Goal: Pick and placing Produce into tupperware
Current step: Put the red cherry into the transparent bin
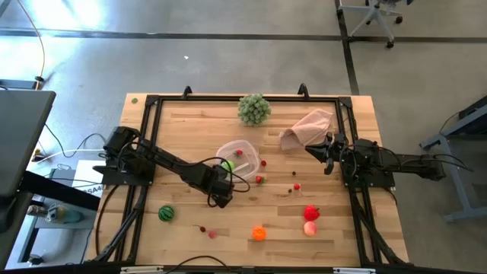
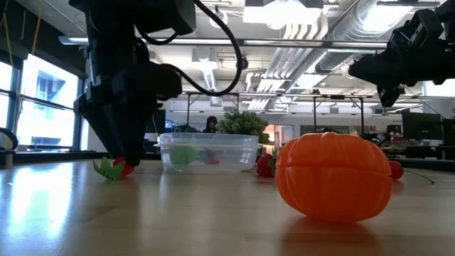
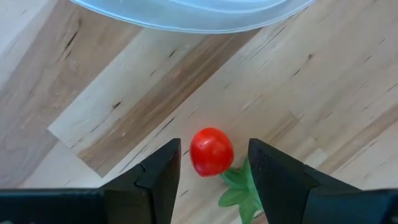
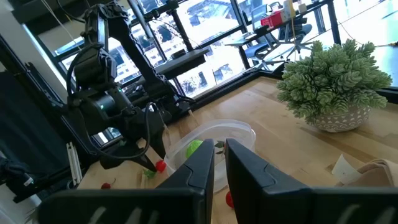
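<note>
My left gripper (image 3: 214, 157) points down at the table just near of the clear tupperware (image 1: 237, 156). It is open, one finger on each side of a small red berry (image 3: 210, 150) with green leaves (image 3: 239, 190), and a gap shows on both sides. The berry lies on the wood. The tupperware (image 2: 208, 151) holds a light green piece (image 1: 227, 164) and a red bit. An orange piece (image 1: 259, 233), a red piece (image 1: 311, 212), a pink piece (image 1: 310, 227) and a striped dark green piece (image 1: 166, 213) lie nearer the front. My right gripper (image 4: 219, 163) waits shut and level at the right edge.
A pale green leafy ball (image 1: 254, 109) stands at the far edge, with a pinkish-beige cloth (image 1: 308, 128) to its right. Several tiny red berries (image 1: 259, 180) are scattered right of the tupperware and near the front (image 1: 212, 234). A black frame (image 1: 152, 100) rims the table.
</note>
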Robot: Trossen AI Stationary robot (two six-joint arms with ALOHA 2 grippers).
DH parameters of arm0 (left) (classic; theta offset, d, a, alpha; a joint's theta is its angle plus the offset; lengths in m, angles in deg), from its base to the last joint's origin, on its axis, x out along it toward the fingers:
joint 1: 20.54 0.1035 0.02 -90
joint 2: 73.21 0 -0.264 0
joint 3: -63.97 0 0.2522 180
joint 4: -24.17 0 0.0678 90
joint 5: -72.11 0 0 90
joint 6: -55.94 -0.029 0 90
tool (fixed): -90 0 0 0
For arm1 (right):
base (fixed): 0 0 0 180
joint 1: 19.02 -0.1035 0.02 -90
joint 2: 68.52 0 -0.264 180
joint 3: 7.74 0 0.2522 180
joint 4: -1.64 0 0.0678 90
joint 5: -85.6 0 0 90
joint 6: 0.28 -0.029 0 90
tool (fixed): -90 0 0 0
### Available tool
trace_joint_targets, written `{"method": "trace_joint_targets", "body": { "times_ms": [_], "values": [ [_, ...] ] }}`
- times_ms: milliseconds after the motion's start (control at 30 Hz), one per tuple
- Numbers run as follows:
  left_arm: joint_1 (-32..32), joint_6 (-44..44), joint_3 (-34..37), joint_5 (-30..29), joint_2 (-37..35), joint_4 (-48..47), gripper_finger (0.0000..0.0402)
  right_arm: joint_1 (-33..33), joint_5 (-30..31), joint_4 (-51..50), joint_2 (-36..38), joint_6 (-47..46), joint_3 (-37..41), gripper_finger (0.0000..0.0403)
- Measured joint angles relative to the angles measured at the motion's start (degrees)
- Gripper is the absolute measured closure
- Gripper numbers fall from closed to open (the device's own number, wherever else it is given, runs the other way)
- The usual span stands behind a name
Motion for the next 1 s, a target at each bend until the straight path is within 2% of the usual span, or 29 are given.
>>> {"method": "trace_joint_targets", "body": {
  "times_ms": [533, 1000],
  "values": [
    [0.0, -0.5, 0.0, -0.1, 1.5, 0.1, 0.0224, 0.0, 0.0, 0.0, 0.0, 0.0, 0.0, 0.0373],
    [0.0, 0.4, 0.0, -0.3, 1.5, 0.3, 0.0294, 0.0, 0.0, 0.0, 0.0, 0.0, 0.0, 0.0373]
  ]
}}
